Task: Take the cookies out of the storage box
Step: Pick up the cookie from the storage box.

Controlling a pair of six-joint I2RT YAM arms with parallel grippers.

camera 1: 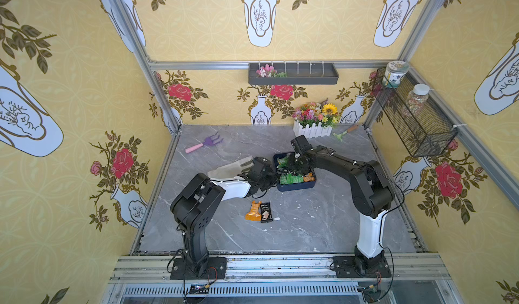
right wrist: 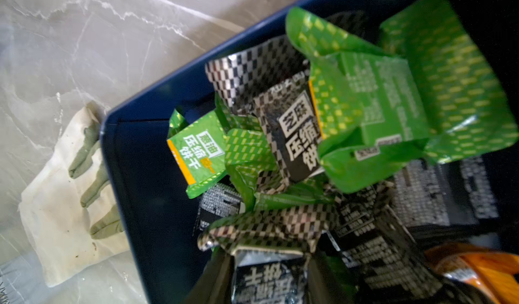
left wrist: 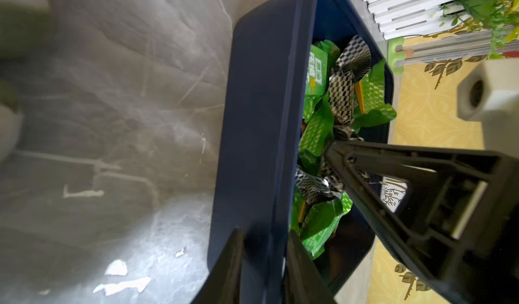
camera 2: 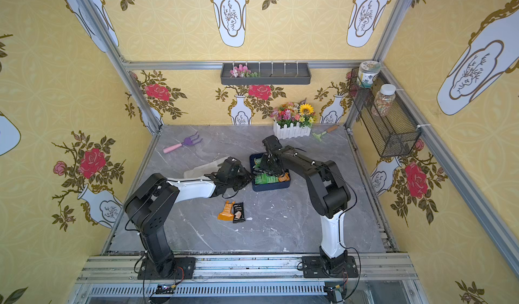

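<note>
Two packets [camera 1: 252, 212] on marble tabletop [camera 1: 309, 226]; left jaws pinch storage box [left wrist: 258, 120] wall, right jaws clasp black packet [right wrist: 269, 283]

Desk [camera 1: 309, 226]: grey marble, white flecks.
Purple rake [camera 1: 203, 143]: pink handle, flat on desk, back left.
Glove [camera 1: 230, 168]: cream w/ green fingers, flat, mid-left.
Flower box [camera 1: 314, 120]: white picket front, mixed blooms + sunflower, at back wall.
Green rake [camera 1: 345, 133]: wood handle, just beside flower box.
Wall tray [camera 1: 309, 80]: dark, on back rail; pink flowers [camera 1: 266, 70] at one end.
Wire basket [camera 1: 427, 136]: black mesh, on side rail; 2 jars [camera 1: 395, 73] inside.
</note>
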